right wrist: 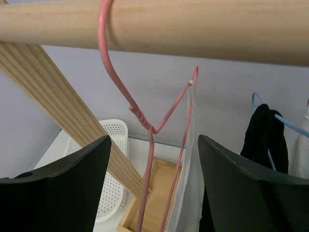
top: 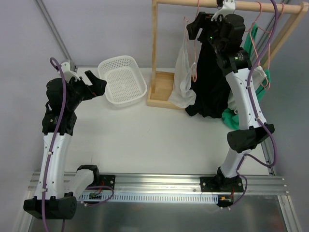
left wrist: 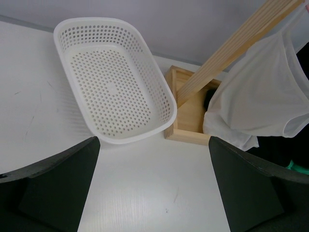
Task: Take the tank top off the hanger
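1. Tank top [top: 182, 70] is the white one on the pink hanger [right wrist: 150, 129]. It hangs from the wooden rail [right wrist: 217, 24], just left of the black garment [top: 210, 87].
2. Looks thin, light and floppy (the straps will probably stretch and snag), so I'd pinch a strap by the hanger shoulder and slide it off.
3. Right fingers [right wrist: 63, 193] are spread wide either side of the hanger neck, holding nothing.
4. Left fingers [left wrist: 53, 188] are wide open and empty, over the tabletop [left wrist: 29, 96] near the basket [left wrist: 91, 21].
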Motion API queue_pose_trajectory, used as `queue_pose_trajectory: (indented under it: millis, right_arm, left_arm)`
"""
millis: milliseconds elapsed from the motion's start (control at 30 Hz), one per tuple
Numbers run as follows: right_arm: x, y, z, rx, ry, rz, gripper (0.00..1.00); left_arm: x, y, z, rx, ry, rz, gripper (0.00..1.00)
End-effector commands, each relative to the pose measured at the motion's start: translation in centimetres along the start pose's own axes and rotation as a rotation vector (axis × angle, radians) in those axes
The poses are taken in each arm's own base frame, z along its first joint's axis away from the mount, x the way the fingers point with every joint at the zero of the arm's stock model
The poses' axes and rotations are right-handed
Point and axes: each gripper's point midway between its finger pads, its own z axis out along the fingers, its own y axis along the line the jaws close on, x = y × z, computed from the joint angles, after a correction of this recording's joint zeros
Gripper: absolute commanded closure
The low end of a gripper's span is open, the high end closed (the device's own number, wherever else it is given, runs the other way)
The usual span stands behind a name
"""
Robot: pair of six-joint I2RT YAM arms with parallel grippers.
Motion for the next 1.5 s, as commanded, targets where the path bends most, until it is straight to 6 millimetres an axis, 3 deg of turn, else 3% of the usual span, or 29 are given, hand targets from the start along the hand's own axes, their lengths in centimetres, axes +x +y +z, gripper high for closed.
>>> queue_pose_trajectory:
  millis: [0, 67, 167, 433, 467, 533, 733, 833, 1067, 1333, 1467]
  right_arm:
    - [-4.3, 1.0, -0.1, -0.007, -0.145, -0.041, 0.25]
    - [-4.2, 1.2, 0.6, -0.012, -0.155, -0.056, 0.35]
    - [-4.1, 1.0, 1.2, 0.0, -0.165, -0.06, 0.38]
    - [-3.2, 1.3, 2.8, -0.011, -0.168, -0.065, 0.6]
    - [-3.2, 1.3, 2.8, -0.012, -0.171, -0.062, 0.7]
    - [-3.1, 1.3, 3.0, -0.013, -0.172, -0.057, 0.77]
    - [-3.5, 0.7, 3.3, 0.026, -0.201, -0.042, 0.84]
    - [-4.4, 0.9, 3.3, 0.027, -0.237, -0.023, 0.99]
    - [-5.4, 1.4, 2.7, 0.028, -0.266, -0.024, 1.0]
    - [-7.8, 2.2, 1.2, 0.014, -0.325, -0.034, 1.0]
    - [-9.0, 2.3, 0.3, 0.02, -0.352, -0.042, 1.0]
  left_arm:
    - [-2.8, -1.8, -0.1, 0.063, -0.072, 0.042, 0.01]
    - [-2.9, -1.7, 0.1, 0.062, -0.074, 0.05, 0.01]
    - [-3.1, -1.7, 0.4, 0.063, -0.076, 0.061, 0.01]
    - [-3.5, -1.5, 1.0, 0.057, -0.08, 0.089, 0.01]
    - [-3.6, -1.5, 1.1, 0.056, -0.082, 0.09, 0.01]
    - [-3.5, -1.4, 1.3, 0.053, -0.078, 0.093, 0.01]
    - [-3.8, -1.3, 1.7, 0.05, -0.083, 0.105, 0.01]
    - [-3.9, -1.3, 1.8, 0.049, -0.085, 0.11, 0.01]
    - [-4.0, -1.4, 2.3, 0.059, -0.081, 0.111, 0.01]
    - [-4.2, -3.8, 3.1, 0.136, -0.074, 0.204, 0.01]
    - [-5.4, -6.4, 3.2, 0.205, -0.096, 0.284, 0.01]
